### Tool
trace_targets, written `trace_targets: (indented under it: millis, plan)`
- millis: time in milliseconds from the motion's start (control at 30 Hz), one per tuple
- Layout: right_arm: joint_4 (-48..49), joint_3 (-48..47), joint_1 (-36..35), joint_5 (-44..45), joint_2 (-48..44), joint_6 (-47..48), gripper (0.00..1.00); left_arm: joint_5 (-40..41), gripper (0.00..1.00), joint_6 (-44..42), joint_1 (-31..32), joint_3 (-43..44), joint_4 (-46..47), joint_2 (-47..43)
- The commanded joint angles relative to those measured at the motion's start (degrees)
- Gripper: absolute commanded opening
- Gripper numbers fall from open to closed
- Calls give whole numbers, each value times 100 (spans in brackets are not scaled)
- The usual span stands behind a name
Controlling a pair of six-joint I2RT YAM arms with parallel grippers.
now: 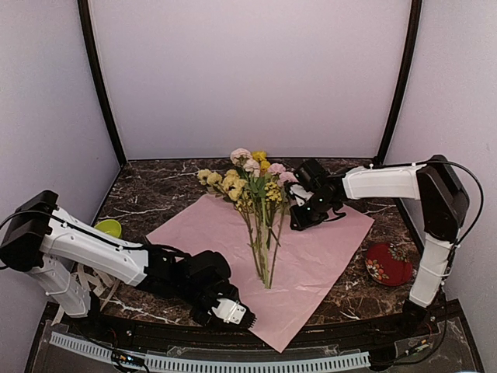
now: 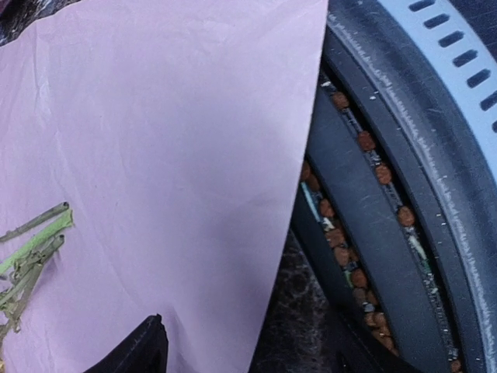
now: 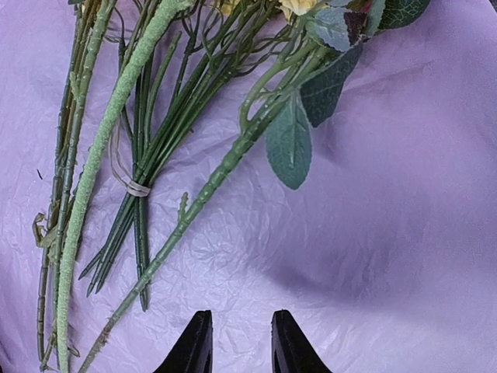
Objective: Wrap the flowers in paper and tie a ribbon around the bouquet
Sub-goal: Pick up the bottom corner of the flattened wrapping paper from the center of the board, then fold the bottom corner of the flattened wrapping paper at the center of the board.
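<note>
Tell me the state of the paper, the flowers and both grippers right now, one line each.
Thin lilac-purple paper sheet: spread flat, crinkled, unfolded.
Bunch of yellow and pink flowers with green stems: lying on the paper, unwrapped.
Left gripper: open, empty, by the paper's near-left edge.
Right gripper: jaws narrowly apart, empty, over the paper beside the stems.
</note>
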State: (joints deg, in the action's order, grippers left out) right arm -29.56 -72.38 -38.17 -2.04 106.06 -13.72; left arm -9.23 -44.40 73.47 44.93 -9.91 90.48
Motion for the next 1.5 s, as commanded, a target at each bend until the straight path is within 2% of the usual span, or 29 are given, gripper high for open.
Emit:
trace_targets:
  millis: [0,100,233,267,300,333,367,467,667,1000,1100,1367,1467]
  plan:
    - [187,59,-6,-148,-176,70,27,1032,70,-7,23,-331,1077,-30]
    - [179,28,-6,-220,-126,71,27,1242,58,79,26,-249,1433,28]
    - [153,17,-6,-259,-139,71,26,977,42,260,21,77,1071,187]
    - [152,26,-6,-284,-154,71,26,925,34,303,19,76,1055,177]
    - [140,30,-6,-318,-175,83,26,893,24,347,16,52,1072,143]
    - [125,31,-11,-360,-181,94,26,902,9,391,13,21,1125,105]
    - [100,19,-7,-423,-189,115,27,923,1,435,10,-38,1195,81]
    - [19,-40,-6,-665,-200,188,27,927,0,662,-94,-100,1417,-13]
    - [-288,-223,22,-1183,-460,650,32,271,0,1540,-685,250,1335,-103]
    - [-94,304,98,-3606,-1588,1098,61,-1035,0,2417,-1725,492,1145,115]
    - [-50,575,98,-4182,-1770,1165,68,-1153,0,2500,-1863,664,954,325]
    - [-98,1399,-65,-4243,-2404,768,75,-1425,0,2508,-2030,869,615,534]
    - [-587,1394,-215,-4046,-2537,874,76,-1464,0,2530,-2080,875,577,537]
